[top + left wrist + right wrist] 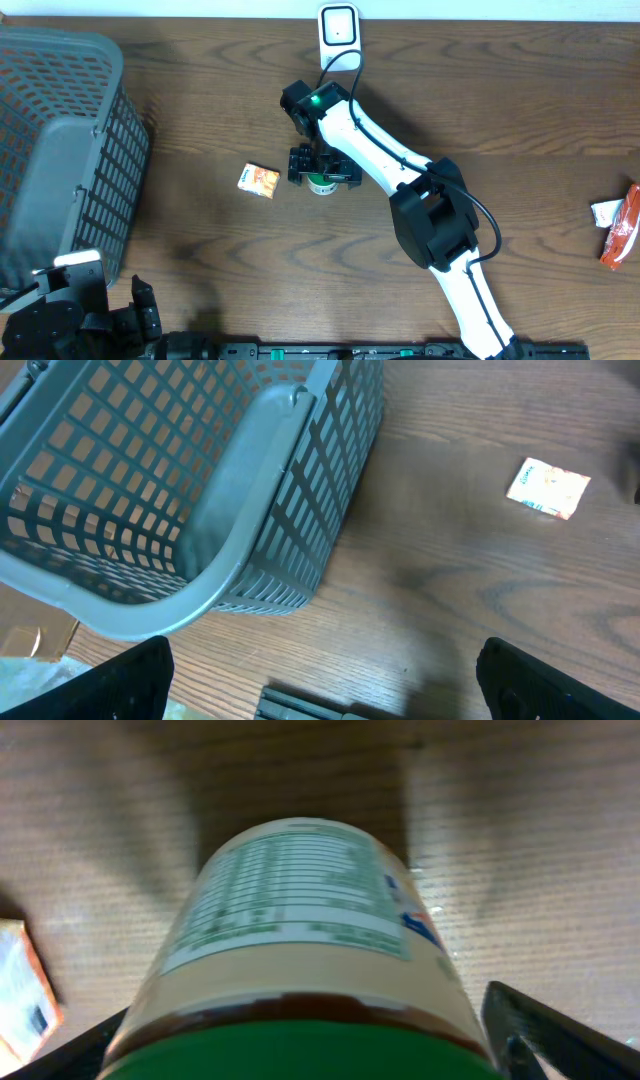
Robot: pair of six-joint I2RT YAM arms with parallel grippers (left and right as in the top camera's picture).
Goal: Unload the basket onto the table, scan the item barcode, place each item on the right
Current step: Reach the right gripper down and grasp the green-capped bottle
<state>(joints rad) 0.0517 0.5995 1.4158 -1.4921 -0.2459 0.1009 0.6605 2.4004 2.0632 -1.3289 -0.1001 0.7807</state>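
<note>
The jar (321,185) stands on the desk (500,100) near the scanner (338,30), straddled by the right jaws; whether they pinch it I cannot tell. Left jaws are spread and empty. Lifting it and showing its barcode remain

Overhead top-down; L wrist cam shares basket (110,170).

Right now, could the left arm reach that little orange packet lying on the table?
Probably yes: the orange packet lies on bare wood beside the basket, with nothing between it and the open left gripper, though the distance is hard to judge.
</note>
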